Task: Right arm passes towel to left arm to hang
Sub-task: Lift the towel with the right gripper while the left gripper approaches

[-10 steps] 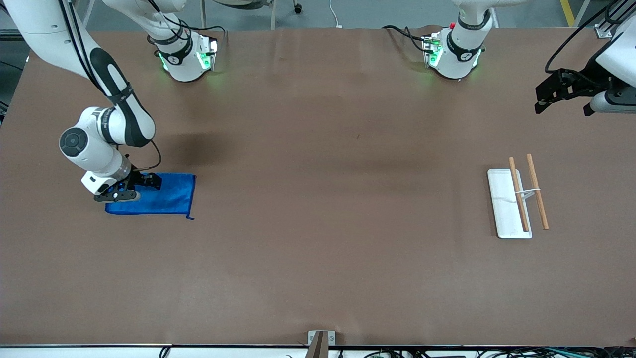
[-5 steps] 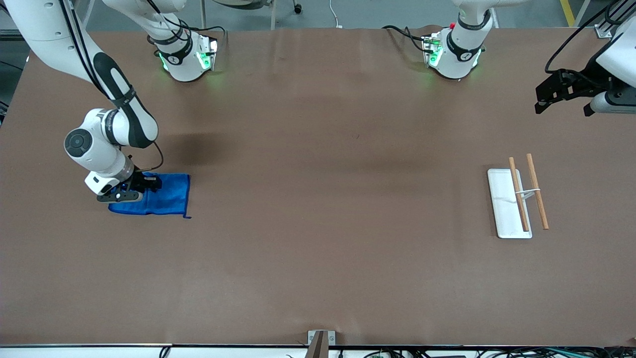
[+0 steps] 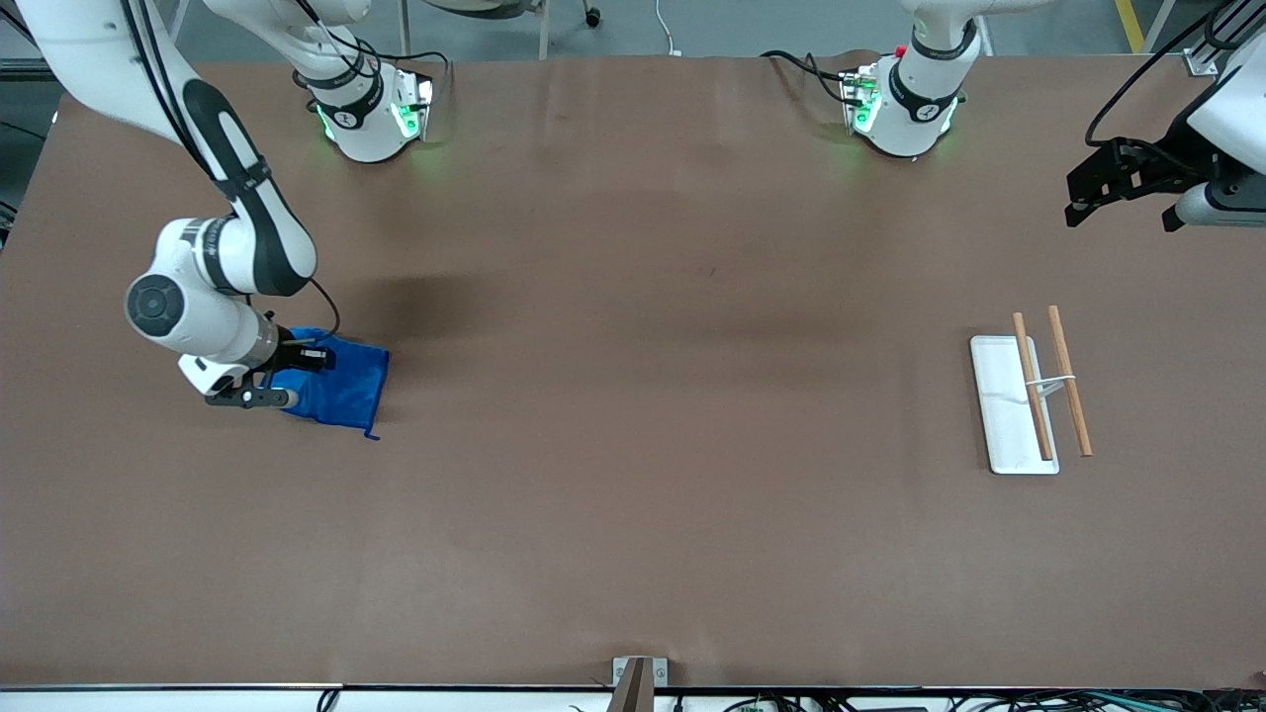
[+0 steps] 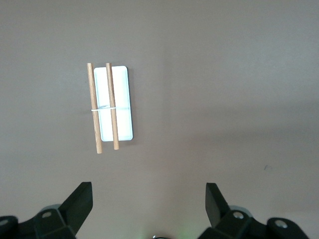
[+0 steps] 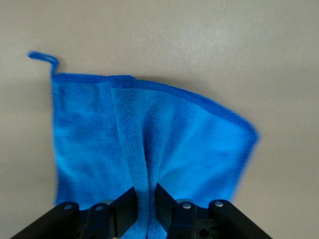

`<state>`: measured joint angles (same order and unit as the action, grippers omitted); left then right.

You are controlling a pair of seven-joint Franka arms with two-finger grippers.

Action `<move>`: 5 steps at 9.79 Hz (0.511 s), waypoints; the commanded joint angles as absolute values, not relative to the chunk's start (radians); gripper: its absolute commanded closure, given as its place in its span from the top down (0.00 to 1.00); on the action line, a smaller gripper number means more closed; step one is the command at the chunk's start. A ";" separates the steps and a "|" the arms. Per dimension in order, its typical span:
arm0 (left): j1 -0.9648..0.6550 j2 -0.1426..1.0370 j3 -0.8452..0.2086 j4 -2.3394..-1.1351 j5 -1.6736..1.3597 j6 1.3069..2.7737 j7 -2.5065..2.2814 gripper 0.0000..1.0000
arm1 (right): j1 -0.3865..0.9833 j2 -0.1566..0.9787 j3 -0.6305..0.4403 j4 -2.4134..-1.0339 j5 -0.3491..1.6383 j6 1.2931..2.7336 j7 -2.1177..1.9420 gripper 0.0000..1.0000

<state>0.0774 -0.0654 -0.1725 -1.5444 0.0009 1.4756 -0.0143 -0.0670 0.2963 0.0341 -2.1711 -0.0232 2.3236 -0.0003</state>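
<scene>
The bright blue towel (image 3: 341, 386) lies at the right arm's end of the table, bunched and partly lifted at one edge. My right gripper (image 3: 297, 368) is shut on that edge; in the right wrist view the fingers (image 5: 126, 204) pinch a fold of the towel (image 5: 149, 144), whose loose thread (image 5: 44, 59) hangs at a corner. My left gripper (image 3: 1088, 198) waits open and empty in the air above the left arm's end of the table. Its fingertips (image 4: 82, 196) stand wide apart in the left wrist view.
A white rack base (image 3: 999, 405) with two wooden rods (image 3: 1070, 381) stands toward the left arm's end of the table, also seen in the left wrist view (image 4: 122, 107). A metal bracket (image 3: 638, 672) sits at the table's near edge.
My right gripper has pulled the towel's edge up and toward the table's middle, so the flat towel has bunched and narrowed. The left arm has not moved.
</scene>
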 commanded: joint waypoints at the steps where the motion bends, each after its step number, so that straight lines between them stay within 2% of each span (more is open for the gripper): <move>1: 0.086 -0.046 -0.167 -1.554 -0.015 1.422 0.034 1.00 | -0.069 0.227 0.069 -2.071 -0.020 2.151 0.020 0.05; 3: 0.119 0.006 -0.166 -1.551 -0.126 1.442 0.043 1.00 | -0.069 0.175 0.148 -2.048 -0.009 2.118 0.072 0.01; 5: 0.161 0.113 -0.166 -1.554 -0.365 1.500 0.044 1.00 | -0.068 0.169 0.251 -2.005 0.128 2.120 0.089 0.00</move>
<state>0.1442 0.0203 -0.1645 -1.5495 -0.2534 1.4675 0.0233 -0.0625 0.1819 0.1978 -2.0236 0.0509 2.1273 0.0683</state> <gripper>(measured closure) 0.000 0.868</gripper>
